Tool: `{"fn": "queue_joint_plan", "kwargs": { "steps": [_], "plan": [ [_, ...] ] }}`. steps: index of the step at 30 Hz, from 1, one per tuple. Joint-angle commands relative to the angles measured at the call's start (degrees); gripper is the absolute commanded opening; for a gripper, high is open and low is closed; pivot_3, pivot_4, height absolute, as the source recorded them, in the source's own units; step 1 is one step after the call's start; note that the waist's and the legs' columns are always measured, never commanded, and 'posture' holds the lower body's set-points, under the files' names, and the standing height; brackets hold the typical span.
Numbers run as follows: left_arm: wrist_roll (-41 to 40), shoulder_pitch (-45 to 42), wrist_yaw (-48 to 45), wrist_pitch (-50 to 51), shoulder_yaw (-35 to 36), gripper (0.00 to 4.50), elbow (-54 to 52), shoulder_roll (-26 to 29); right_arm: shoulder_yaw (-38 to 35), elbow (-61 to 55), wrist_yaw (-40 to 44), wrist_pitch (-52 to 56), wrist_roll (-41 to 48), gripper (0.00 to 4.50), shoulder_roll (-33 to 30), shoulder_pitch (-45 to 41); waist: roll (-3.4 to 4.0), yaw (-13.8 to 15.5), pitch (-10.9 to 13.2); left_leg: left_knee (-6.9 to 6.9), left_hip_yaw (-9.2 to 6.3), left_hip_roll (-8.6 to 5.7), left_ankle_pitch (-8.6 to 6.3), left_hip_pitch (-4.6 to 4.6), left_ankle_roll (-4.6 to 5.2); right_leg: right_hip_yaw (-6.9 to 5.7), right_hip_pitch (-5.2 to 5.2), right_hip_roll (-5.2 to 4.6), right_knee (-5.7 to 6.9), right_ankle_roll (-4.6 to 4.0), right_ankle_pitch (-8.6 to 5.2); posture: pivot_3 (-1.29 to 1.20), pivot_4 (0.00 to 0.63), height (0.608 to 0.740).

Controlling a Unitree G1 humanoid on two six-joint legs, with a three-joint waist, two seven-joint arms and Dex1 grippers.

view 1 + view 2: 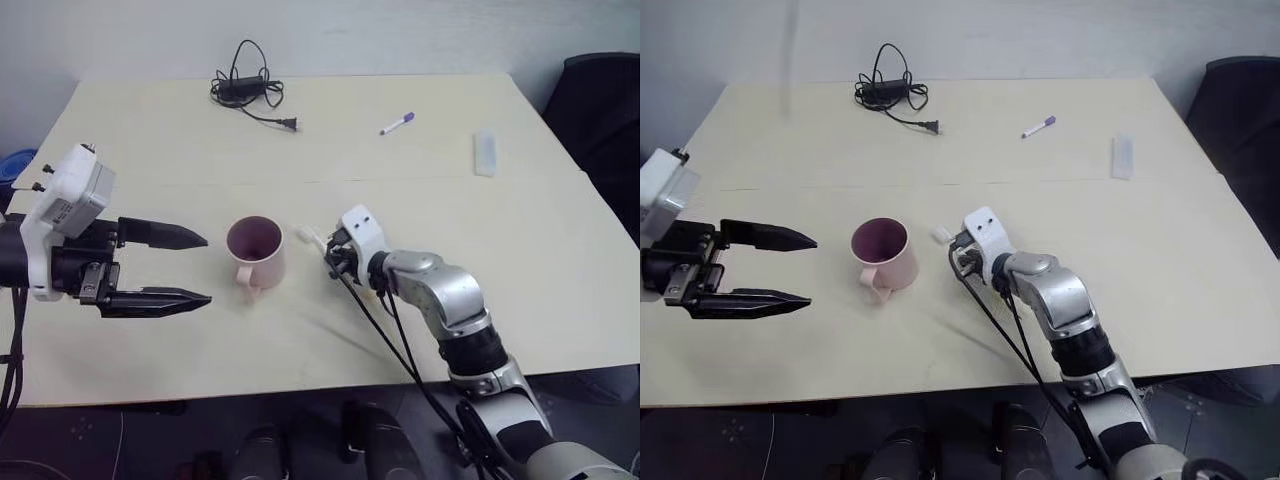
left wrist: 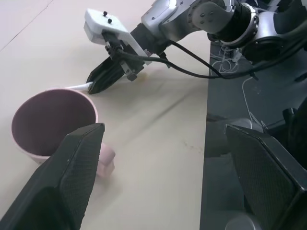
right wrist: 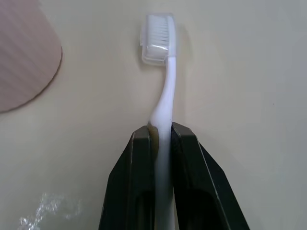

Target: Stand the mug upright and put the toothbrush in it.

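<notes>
Mug (image 1: 256, 250) upright mid-surface, nothing inside. Right gripper (image 3: 163, 139) jaws clamped on toothbrush (image 3: 163, 91) beside it. Left gripper (image 1: 175, 268) jaws open.

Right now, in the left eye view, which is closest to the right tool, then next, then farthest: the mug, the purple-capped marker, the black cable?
1. The mug, upright, just left of the right tool.
2. The purple-capped marker, farther back on the table.
3. The black cable, at the far edge, back-left.

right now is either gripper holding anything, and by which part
The right gripper is shut on the toothbrush, its fingers pinching the white handle below the neck. The left gripper is open, holding nothing.
</notes>
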Motion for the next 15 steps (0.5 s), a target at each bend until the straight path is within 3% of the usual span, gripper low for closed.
{"fn": "queue_joint_plan", "kwargs": {
  "steps": [1, 8, 15],
  "plan": [
    [0.3, 2.9, 2.2, 2.5, 7.5, 4.26, 0.4, -0.5, -5.0, 1.8, -1.8, -9.5, 1.9, 0.13, 4.3, -4.9, 0.03, -0.2, 0.0, 0.0, -0.01, 0.0, 0.01, -0.03, -0.02, -0.01, -0.03, 0.01, 0.01, 0.0, 0.0, 0.0, 0.15, 0.74],
    [2.0, 14.0, 5.0, 9.1, 23.8, 4.26, -1.6, -4.2, -10.0, 9.8, 0.8, -25.0, 8.4, 0.13, 17.1, -14.7, 0.06, -1.1, 0.0, -0.06, -0.06, 0.31, -0.03, -0.07, -0.13, -0.05, -0.08, 0.13, -0.04, -0.07, -0.04, 0.0, 0.15, 0.74],
    [1.6, 17.8, 5.7, 11.2, 29.2, 4.26, -3.4, -4.4, -9.3, 14.6, 1.7, -30.4, 12.9, 0.13, 24.8, -16.7, 0.0, -0.7, 0.0, 0.01, -0.2, 0.27, -0.05, -0.09, -0.12, 0.1, 0.0, 0.05, -0.04, -0.07, -0.04, 0.0, 0.15, 0.74]
  ]
}}
